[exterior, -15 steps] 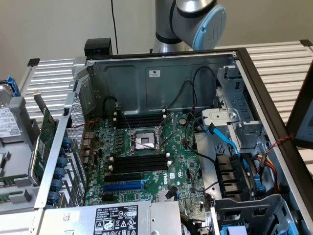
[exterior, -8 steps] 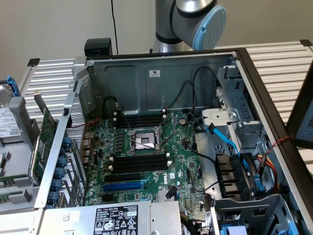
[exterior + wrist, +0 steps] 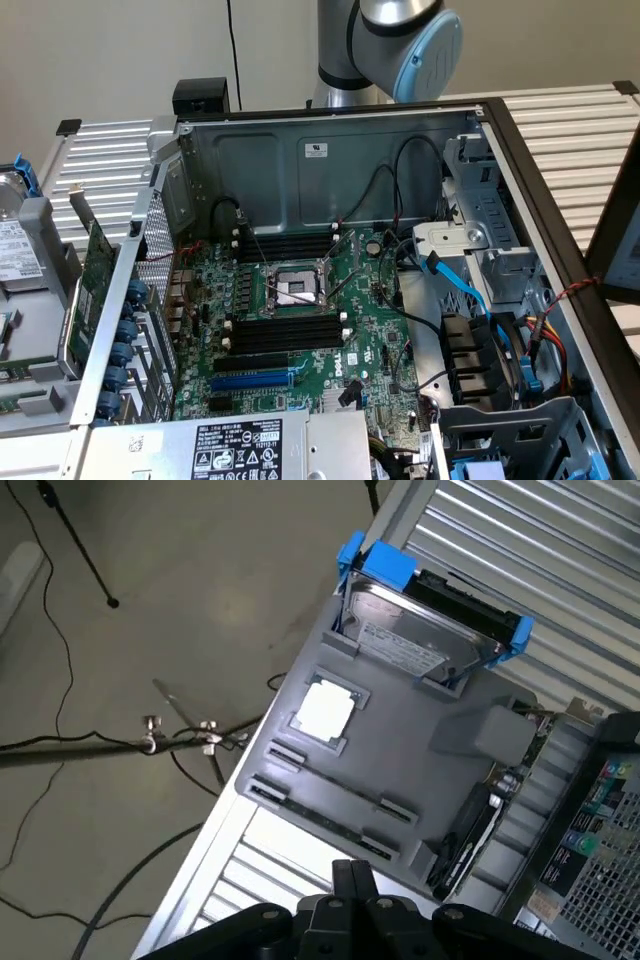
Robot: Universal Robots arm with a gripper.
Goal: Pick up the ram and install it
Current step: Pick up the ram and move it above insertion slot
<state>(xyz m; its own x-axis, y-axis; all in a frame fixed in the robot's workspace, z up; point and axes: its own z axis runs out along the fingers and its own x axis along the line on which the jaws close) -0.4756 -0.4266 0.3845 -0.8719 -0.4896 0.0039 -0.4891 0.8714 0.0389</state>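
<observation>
1. The gripper (image 3: 352, 875) is hanging over the grey parts tray (image 3: 410, 755) with its fingers pressed together and nothing between them.
2. The ram (image 3: 28, 370) is sitting in that tray, at the exterior view's left and outside the computer case (image 3: 330, 160). It is showing as a narrow green strip, apparently standing on edge. So little of it is showing that I am judging this rather than reading it plainly.
3. The tray is also carrying a hard drive (image 3: 420, 640) in a blue carrier and a square processor chip (image 3: 325, 710). A green expansion card (image 3: 95, 290) is standing between the tray and the case.
4. On the motherboard (image 3: 365, 300), the black memory slots (image 3: 285, 330) on both sides of the processor socket (image 3: 297, 290) are lying empty, so the install is not done.
5. Risks while picking:
   - Closed fingers coming down on the stick would be pushing on its top edge instead of straddling it, which could bend or tip it.
   - A grip taken off-centre could leave the thin board hanging tilted.
   - Aiming slightly wide could mean knocking the processor chip or grabbing the wrong green board.
6. Risks while seating:
   - A tilted or reversed stick would be jamming against the slot.
   - Pressing beside the slot would be loading the motherboard.
   - Drifting sideways would be bringing the stick over the open socket, where any contact could cause damage.
</observation>
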